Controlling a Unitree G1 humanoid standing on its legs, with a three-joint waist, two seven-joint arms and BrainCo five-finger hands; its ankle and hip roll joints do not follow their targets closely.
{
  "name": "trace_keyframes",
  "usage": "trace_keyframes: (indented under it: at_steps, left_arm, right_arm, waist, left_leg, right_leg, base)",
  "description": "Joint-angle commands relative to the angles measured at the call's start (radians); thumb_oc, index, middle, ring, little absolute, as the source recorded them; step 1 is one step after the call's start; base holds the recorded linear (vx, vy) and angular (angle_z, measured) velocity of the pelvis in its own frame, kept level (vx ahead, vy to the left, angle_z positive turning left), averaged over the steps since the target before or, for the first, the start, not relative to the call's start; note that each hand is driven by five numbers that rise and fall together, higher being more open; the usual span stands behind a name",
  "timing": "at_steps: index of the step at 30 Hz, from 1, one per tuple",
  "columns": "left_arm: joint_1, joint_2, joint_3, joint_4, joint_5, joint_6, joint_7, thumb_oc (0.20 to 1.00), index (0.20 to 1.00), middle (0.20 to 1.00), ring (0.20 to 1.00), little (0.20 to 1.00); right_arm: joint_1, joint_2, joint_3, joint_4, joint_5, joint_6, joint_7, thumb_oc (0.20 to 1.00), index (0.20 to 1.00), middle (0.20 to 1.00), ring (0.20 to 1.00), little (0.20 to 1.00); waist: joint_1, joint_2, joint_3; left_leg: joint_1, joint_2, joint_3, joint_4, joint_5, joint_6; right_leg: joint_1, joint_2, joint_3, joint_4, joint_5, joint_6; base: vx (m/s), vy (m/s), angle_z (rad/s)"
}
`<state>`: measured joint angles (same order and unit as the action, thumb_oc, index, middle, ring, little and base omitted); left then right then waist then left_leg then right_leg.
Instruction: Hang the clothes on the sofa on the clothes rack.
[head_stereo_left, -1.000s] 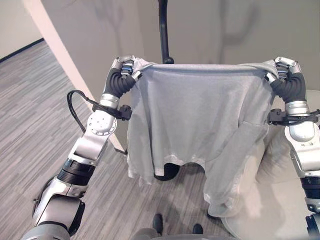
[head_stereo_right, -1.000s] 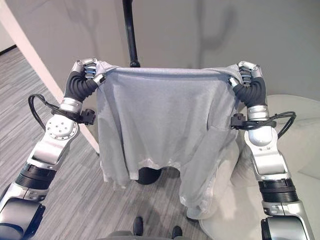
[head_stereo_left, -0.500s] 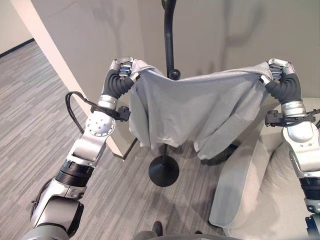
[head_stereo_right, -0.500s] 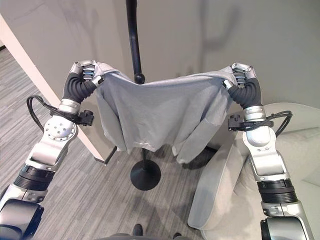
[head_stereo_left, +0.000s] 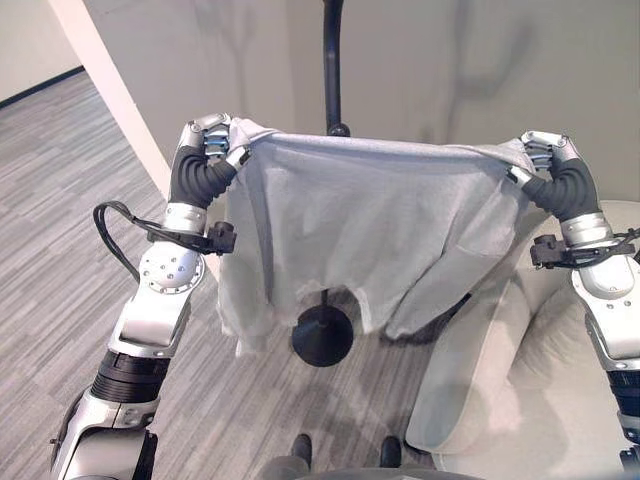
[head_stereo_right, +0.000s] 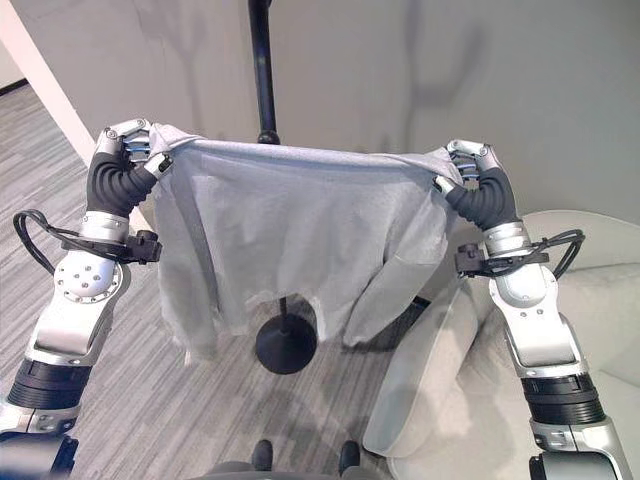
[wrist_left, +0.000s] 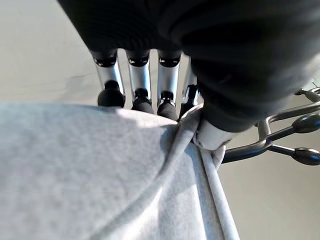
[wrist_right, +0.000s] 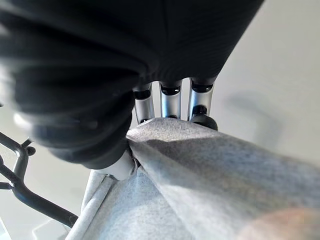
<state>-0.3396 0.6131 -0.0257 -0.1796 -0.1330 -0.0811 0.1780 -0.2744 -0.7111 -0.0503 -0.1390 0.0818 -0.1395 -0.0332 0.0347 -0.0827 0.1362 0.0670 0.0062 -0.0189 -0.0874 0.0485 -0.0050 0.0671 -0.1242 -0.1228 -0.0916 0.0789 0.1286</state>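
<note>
**Shirt pulled taut again in front of the rack pole**

Half a second ago the grey shirt (head_stereo_left: 370, 230) sagged in the middle between the two hands; its top edge is now drawn nearly straight, and the left hand (head_stereo_left: 212, 135) has shifted outward, widening the span. The right hand (head_stereo_left: 545, 150) sits about where it was.

One shirt is held up in the air between the fingers of both hands, its long axis running side to side from hand to hand, its body and sleeves hanging down toward the floor. One clothes rack (head_stereo_left: 331, 70), a dark pole on a round base (head_stereo_right: 286, 345), stands just beyond the fingers, behind the middle of the shirt's top edge. One pale sofa (head_stereo_right: 600, 330) lies below and beside the right hand.

The head views show the whole spread of cloth, the pole and the sofa. The left wrist view shows the left hand's fingers (wrist_left: 141, 85) curled down onto the cloth with the thumb pinching a gathered fold, and dark rack hooks (wrist_left: 295, 135) just past the thumb. The right wrist view shows the right hand's fingers (wrist_right: 171, 100) clenched on the shirt's edge likewise, with dark rack prongs (wrist_right: 20, 180) beyond.
</note>
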Motion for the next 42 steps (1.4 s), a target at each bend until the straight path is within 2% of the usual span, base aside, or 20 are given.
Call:
trace_keyframes:
  at_steps: [1,7,10,13,16,21,22,24,26,28,29,31,34,35,37,42]
  left_arm:
    - [-0.01,0.049,0.118,0.037,-0.003,-0.048,0.045,0.2,0.2,0.2,0.2,0.2]
    - [0.009,0.039,0.151,-0.001,-0.007,-0.062,0.072,0.2,0.2,0.2,0.2,0.2]
    - [0.02,0.029,0.186,-0.042,0.035,-0.064,0.108,0.2,0.2,0.2,0.2,0.2]
    - [0.031,0.023,0.225,-0.084,0.095,-0.072,0.161,0.2,0.2,0.2,0.2,0.2]
    - [-0.029,0.055,0.2,-0.065,0.115,-0.078,0.193,0.2,0.2,0.2,0.2,0.2]
    - [-0.243,0.141,0.077,0.057,0.112,-0.076,0.257,0.2,0.2,0.2,0.2,0.2]
    - [-0.353,0.174,0.008,0.132,0.1,-0.07,0.281,0.2,0.2,0.2,0.2,0.2]
    - [-0.458,0.211,-0.067,0.235,0.081,-0.063,0.297,0.2,0.2,0.2,0.2,0.2]
    - [-0.628,0.236,-0.197,0.421,0.044,-0.061,0.31,0.2,0.2,0.2,0.2,0.2]
    - [-0.702,0.257,-0.276,0.506,0.049,-0.048,0.306,0.2,0.2,0.2,0.2,0.2]
    - [-0.722,0.258,-0.285,0.524,0.045,-0.055,0.308,0.2,0.2,0.2,0.2,0.2]
    - [-0.824,0.26,-0.416,0.695,0.062,-0.03,0.304,0.2,0.2,0.2,0.2,0.2]
    - [-0.851,0.249,-0.463,0.799,0.051,-0.02,0.293,0.2,0.2,0.2,0.2,0.2]
    - [-0.853,0.235,-0.495,0.904,0.057,-0.004,0.279,0.2,0.2,0.2,0.2,0.2]
    - [-0.851,0.229,-0.503,0.951,0.059,0.003,0.275,0.2,0.2,0.2,0.2,0.2]
    - [-0.724,0.212,-0.439,1.011,0.088,0.032,0.263,0.2,0.2,0.2,0.2,0.2]
  right_arm:
    - [0.013,-0.052,-0.095,0.018,0.049,-0.016,-0.032,0.2,0.2,0.2,0.2,0.2]
    - [-0.008,-0.026,-0.124,-0.016,0.051,-0.037,-0.061,0.2,0.2,0.2,0.2,0.2]
    - [-0.023,0.001,-0.15,-0.055,0.035,-0.057,-0.092,0.2,0.2,0.2,0.2,0.2]
    - [-0.057,0.017,-0.189,-0.094,0.002,-0.09,-0.16,0.2,0.2,0.2,0.2,0.2]
    - [-0.12,-0.014,-0.177,-0.073,-0.025,-0.099,-0.226,0.2,0.2,0.2,0.2,0.2]
    - [-0.278,-0.098,-0.093,0.038,-0.026,-0.088,-0.328,0.2,0.2,0.2,0.2,0.2]
    - [-0.353,-0.132,-0.043,0.102,-0.019,-0.073,-0.362,0.2,0.2,0.2,0.2,0.2]
    - [-0.445,-0.203,0.036,0.194,-0.045,-0.045,-0.393,0.2,0.2,0.2,0.2,0.2]
    - [-0.604,-0.255,0.172,0.352,-0.031,-0.015,-0.414,0.2,0.2,0.2,0.2,0.2]
    - [-0.664,-0.282,0.267,0.459,-0.028,0.015,-0.39,0.2,0.2,0.2,0.2,0.2]
    - [-0.692,-0.283,0.284,0.481,-0.023,0.007,-0.392,0.2,0.2,0.2,0.2,0.2]
    - [-0.782,-0.273,0.404,0.635,0.023,0.024,-0.358,0.2,0.2,0.2,0.2,0.2]
    - [-0.835,-0.244,0.466,0.739,0.058,0.035,-0.334,0.2,0.2,0.2,0.2,0.2]
    - [-0.841,-0.217,0.496,0.818,0.069,0.043,-0.316,0.2,0.2,0.2,0.2,0.2]
    - [-0.848,-0.2,0.504,0.852,0.082,0.044,-0.312,0.2,0.2,0.2,0.2,0.2]
    - [-0.746,-0.142,0.462,0.862,0.074,0.069,-0.292,0.2,0.2,0.2,0.2,0.2]
  waist:
    - [0.021,-0.005,-0.124]
    - [0.023,0.0,-0.127]
    - [0.027,0.001,-0.131]
    - [0.034,-0.001,-0.139]
    - [0.036,0.0,-0.146]
    - [0.031,0.002,-0.15]
    - [0.025,0.005,-0.155]
    - [0.02,0.003,-0.157]
    - [0.008,0.005,-0.151]
    - [0.002,0.004,-0.151]
    - [0.001,0.005,-0.146]
    - [-0.009,0.003,-0.139]
    - [-0.014,0.0,-0.133]
    - [-0.018,-0.002,-0.128]
    - [-0.021,-0.004,-0.124]
    - [-0.019,-0.016,-0.114]
  left_leg:
    - [0.012,0.015,0.018,0.0,-0.105,-0.043]
    - [0.014,0.018,0.016,0.0,-0.106,-0.044]
    - [0.013,0.017,0.016,0.0,-0.108,-0.043]
    - [0.015,0.017,0.015,0.0,-0.114,-0.042]
    - [0.017,0.017,0.016,0.0,-0.117,-0.043]
    - [0.02,0.017,0.021,0.0,-0.118,-0.046]
    - [0.023,0.02,0.023,0.0,-0.127,-0.048]
    - [0.018,0.019,0.027,0.0,-0.115,-0.049]
    - [0.018,0.022,0.035,0.0,-0.12,-0.053]
    - [0.015,0.023,0.04,0.0,-0.117,-0.055]
    - [0.014,0.023,0.041,0.0,-0.117,-0.055]
    - [0.006,0.025,0.044,0.0,-0.111,-0.057]
    - [0.002,0.025,0.049,0.0,-0.108,-0.058]
    - [-0.001,0.027,0.054,0.0,-0.106,-0.059]
    - [-0.004,0.028,0.056,0.0,-0.105,-0.06]
    - [-0.006,0.032,0.062,0.0,-0.107,-0.058]
  right_leg:
    - [0.021,-0.058,-0.04,0.004,-0.044,0.075]
    - [0.032,-0.056,-0.053,0.004,-0.049,0.069]
    - [0.036,-0.057,-0.058,0.004,-0.051,0.067]
    - [0.038,-0.06,-0.065,0.004,-0.053,0.068]
    - [0.04,-0.061,-0.064,0.004,-0.056,0.07]
    - [0.04,-0.063,-0.066,0.004,-0.052,0.074]
    - [0.042,-0.062,-0.066,0.004,-0.058,0.078]
    - [0.036,-0.063,-0.066,0.004,-0.047,0.08]
    - [0.03,-0.059,-0.061,0.004,-0.049,0.086]
    - [0.025,-0.058,-0.059,0.004,-0.045,0.088]
    - [0.023,-0.058,-0.058,0.004,-0.045,0.088]
    - [0.013,-0.056,-0.054,0.004,-0.038,0.091]
    - [0.007,-0.055,-0.05,0.004,-0.034,0.092]
    - [0.002,-0.054,-0.049,0.004,-0.032,0.094]
    - [-0.002,-0.054,-0.047,0.004,-0.03,0.094]
    - [-0.008,-0.051,-0.045,0.004,-0.029,0.092]
  base:
    - [0.04,-0.045,0.01]
    - [0.02,-0.01,0.06]
    - [0.03,0.004,0.1]
    - [0.04,0.003,0.07]
    - [0.01,0.002,0.01]
    - [0.02,0.005,0.0]
    - [0.04,0.014,-0.01]
    - [0.0,0.0,0.0]
    - [0.0,0.013,-0.02]
    - [-0.02,0.024,-0.05]
    - [-0.04,0.016,-0.04]
    - [-0.05,0.014,-0.03]
    - [-0.03,0.006,-0.01]
    - [-0.02,0.007,-0.03]
    - [-0.02,0.004,-0.05]
    - [0.0,0.001,-0.04]
